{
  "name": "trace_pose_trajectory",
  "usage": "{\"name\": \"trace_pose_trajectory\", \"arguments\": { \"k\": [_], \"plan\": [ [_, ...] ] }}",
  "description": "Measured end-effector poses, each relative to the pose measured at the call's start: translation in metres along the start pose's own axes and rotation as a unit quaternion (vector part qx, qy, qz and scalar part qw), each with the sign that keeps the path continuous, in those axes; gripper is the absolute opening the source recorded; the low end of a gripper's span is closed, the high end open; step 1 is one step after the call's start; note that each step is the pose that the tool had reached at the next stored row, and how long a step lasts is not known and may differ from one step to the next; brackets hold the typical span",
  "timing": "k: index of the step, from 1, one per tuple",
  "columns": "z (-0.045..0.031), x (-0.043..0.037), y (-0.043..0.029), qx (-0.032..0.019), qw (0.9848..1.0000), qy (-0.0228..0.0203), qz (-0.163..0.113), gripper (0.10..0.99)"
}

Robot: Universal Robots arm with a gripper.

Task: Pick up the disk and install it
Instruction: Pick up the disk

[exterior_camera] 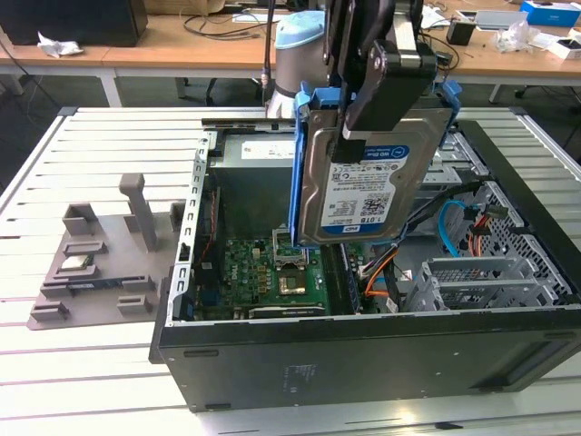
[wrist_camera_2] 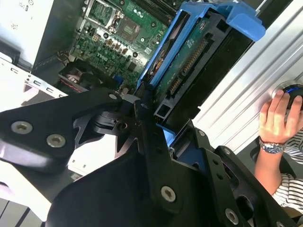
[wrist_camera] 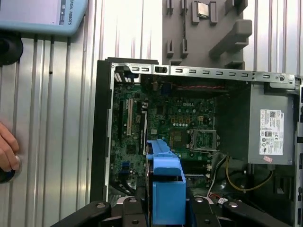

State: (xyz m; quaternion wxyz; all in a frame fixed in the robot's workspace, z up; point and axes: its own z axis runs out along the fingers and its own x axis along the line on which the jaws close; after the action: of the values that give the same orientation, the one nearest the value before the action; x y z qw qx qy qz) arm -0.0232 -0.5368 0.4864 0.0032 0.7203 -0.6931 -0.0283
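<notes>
The fingers [exterior_camera: 368, 109] are clamped on the disk [exterior_camera: 363, 195], holding it upright above the open computer case [exterior_camera: 363, 359]; silver metal, white-and-blue label, blue plastic frame.

Soft, even light from above filled the exterior view. The slatted table [exterior_camera: 54, 363] at the exterior view's left read pale and bright, with only faint shadows around the grey fixture [exterior_camera: 109, 259] – while the inside of the computer case [exterior_camera: 363, 363] sat in shade. The disk [exterior_camera: 359, 186] carried a mild sheen on its label. In the second wrist view the slatted table [wrist_camera_2: 246, 90] washed out almost to white and the motherboard [wrist_camera_2: 118, 33] looked darker. In the first wrist view the slats ran straight, unbent.
</notes>
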Motion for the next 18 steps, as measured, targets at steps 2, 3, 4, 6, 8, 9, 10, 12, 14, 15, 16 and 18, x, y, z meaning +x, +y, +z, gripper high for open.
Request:
{"name": "trace_pose_trajectory", "arguments": {
  "k": [2,3,4,6,8,9,10,12,14,15,16,18],
  "plan": [
    [0.0000,0.0002,-0.0061,0.0000,1.0000,0.0001,0.000,0.369],
    [0.0000,0.0004,-0.0089,0.0000,1.0000,0.0001,0.000,0.369],
    [0.0000,0.0004,-0.0104,0.0000,1.0000,0.0001,0.000,0.369],
    [0.0000,0.0006,-0.0141,0.0000,1.0000,0.0001,0.000,0.369],
    [0.0000,0.0007,-0.0168,0.0000,1.0000,0.0002,0.000,0.369],
    [0.0000,0.0007,-0.0187,0.0000,1.0000,0.0002,0.000,0.369],
    [0.0000,0.0008,-0.0197,0.0000,1.0000,0.0002,0.000,0.369],
    [0.0000,0.0009,-0.0219,0.0000,1.0000,0.0002,0.000,0.369],
    [0.0000,0.0010,-0.0253,0.0000,1.0000,0.0002,0.000,0.369],
    [0.0000,0.0010,-0.0265,0.0000,1.0000,0.0002,0.000,0.369],
    [0.0000,0.0011,-0.0293,0.0000,1.0000,0.0002,0.000,0.369],
    [0.0000,0.0013,-0.0344,0.0000,1.0000,0.0002,0.000,0.369]
  ]
}}
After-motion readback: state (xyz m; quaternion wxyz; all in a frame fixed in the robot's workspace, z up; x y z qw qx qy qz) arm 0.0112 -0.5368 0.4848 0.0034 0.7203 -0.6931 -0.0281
